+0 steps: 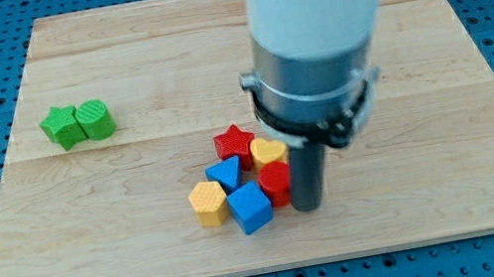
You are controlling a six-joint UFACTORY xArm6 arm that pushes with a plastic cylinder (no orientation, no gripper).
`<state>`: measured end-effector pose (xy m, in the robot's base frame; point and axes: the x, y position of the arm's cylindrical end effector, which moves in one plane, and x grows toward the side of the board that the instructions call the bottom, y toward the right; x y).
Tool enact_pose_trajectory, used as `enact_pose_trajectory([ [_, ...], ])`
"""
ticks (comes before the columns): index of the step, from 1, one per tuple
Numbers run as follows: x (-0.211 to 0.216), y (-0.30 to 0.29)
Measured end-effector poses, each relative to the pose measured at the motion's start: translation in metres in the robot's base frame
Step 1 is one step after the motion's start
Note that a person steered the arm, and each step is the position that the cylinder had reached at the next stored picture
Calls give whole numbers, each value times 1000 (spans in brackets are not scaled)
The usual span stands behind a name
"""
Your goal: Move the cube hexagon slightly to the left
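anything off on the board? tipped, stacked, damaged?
Nothing stands out. Red star, yellow heart, blue wedge-like block, yellow hexagon, blue cube and a red block sit bunched; my tip is at their right edge. Two green blocks lie apart, left.

Green star and green block; red star, yellow hexagon, blue cube.
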<state>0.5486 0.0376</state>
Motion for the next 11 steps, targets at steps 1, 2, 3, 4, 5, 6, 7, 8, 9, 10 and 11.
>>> enact_pose_trajectory([
  [1,-33,-21],
  [2,-37,-31],
  [3,-23,-6],
  [4,-24,-6],
  [5,-24,-8],
  [6,-24,-8],
  [7,-31,-11],
  [8,-35,-19],
  [9,7,-31],
  [10,-7,-93],
  [11,-49,-64],
])
